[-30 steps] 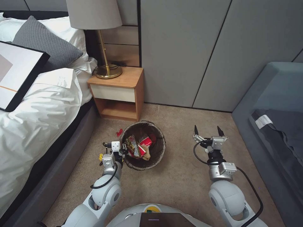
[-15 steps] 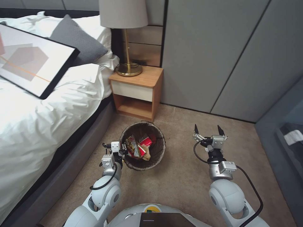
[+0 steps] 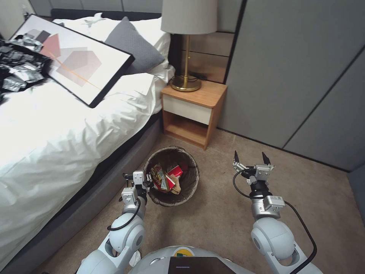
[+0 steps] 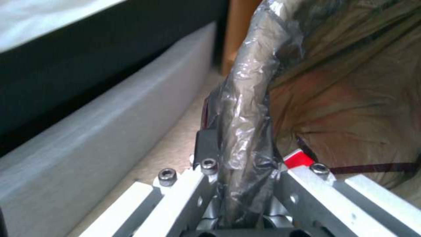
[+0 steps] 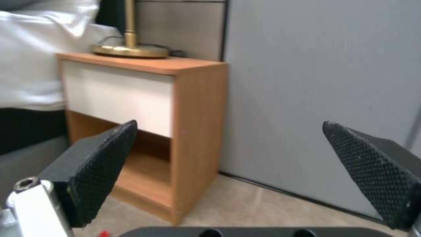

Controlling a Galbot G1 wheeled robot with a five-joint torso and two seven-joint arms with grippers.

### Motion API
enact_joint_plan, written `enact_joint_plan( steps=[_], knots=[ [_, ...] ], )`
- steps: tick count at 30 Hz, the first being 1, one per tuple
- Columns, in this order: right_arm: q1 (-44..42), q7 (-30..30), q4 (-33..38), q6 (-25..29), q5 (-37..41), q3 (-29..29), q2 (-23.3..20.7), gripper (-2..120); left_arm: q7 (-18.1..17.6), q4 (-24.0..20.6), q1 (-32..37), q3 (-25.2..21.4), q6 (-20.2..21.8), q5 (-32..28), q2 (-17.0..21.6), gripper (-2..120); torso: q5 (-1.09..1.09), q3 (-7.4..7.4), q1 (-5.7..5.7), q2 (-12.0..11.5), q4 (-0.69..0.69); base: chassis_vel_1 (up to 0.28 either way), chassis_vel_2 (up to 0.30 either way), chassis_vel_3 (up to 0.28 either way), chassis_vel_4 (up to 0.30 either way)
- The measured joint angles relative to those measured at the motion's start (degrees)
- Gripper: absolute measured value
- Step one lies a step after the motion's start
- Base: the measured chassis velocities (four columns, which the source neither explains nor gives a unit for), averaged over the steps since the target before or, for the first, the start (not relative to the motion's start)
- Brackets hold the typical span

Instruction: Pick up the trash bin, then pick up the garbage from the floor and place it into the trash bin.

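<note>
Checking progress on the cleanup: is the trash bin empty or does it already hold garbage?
Not empty. The trash bin, gripped at its rim by the left gripper, holds red-and-white paper cups and a snack wrapper.

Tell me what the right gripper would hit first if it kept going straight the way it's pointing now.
Probably the nightstand. The open right gripper holds nothing, and its wrist view looks between the fingers at the nightstand's front corner, with grey wall panel beside it. The carpet between looks free, though depth is hard to judge.
</note>
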Motion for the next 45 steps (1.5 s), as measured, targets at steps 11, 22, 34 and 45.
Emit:
enact_joint_plan(
  steps=[11, 22, 34, 45],
  knots=[
    [0.0, 0.4, 0.4, -0.1, -0.2, -0.3, -0.2, 100, 0.0, -0.3, 0.4, -0.2, -0.2, 0.3, -0.1, 2, 0.00, 0.00, 0.00, 0.0, 0.02, 0.119, 0.100, 0.107, 0.109],
    [0.4, 0.6, 0.1, -0.1, -0.2, -0.7, -0.1, 100, 0.1, -0.1, 0.4, -0.2, -0.3, 0.6, -0.2, 2, 0.00, 0.00, 0.00, 0.0, 0.02, 0.103, 0.094, 0.104, 0.103],
    [0.9, 0.9, -0.6, -0.1, -0.3, -0.9, 0.4, 100, 0.1, 0.4, 0.1, 0.0, -0.3, 0.6, -0.3, 2, 0.00, 0.00, 0.00, 0.0, 0.00, 0.024, 0.021, 0.025, 0.028],
    [1.3, 1.0, -1.0, -0.3, -0.3, -1.1, 0.6, 100, 0.1, 0.9, -0.2, 0.0, -0.3, 1.4, -0.3, 2, 0.00, 0.00, 0.00, 0.0, 0.01, 0.000, 0.000, 0.000, 0.000]
  ],
)
